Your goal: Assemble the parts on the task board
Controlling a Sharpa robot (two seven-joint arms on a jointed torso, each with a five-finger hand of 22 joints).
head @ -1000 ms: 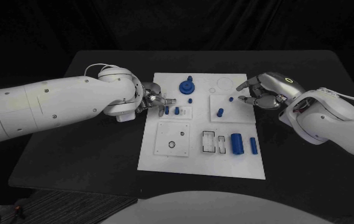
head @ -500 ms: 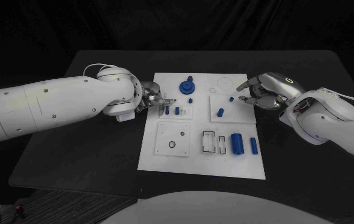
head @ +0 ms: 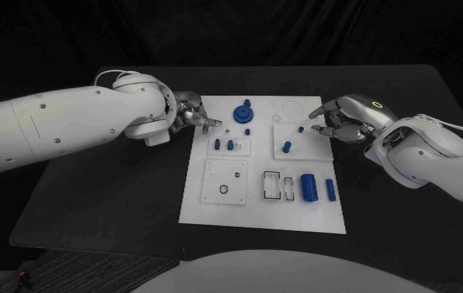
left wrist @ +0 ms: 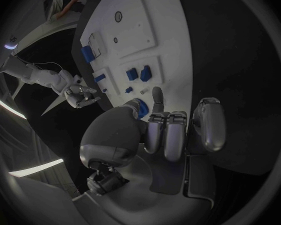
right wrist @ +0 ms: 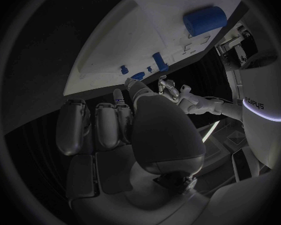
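While both arms reach over the desk:
Left robot hand: fingers curled, holding nothing, beside task board.
Right robot hand: grip unclear, near small blue peg.

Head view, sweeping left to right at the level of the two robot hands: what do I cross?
Left robot hand → blue round part with a knob → circle outline on the task board → right robot hand.
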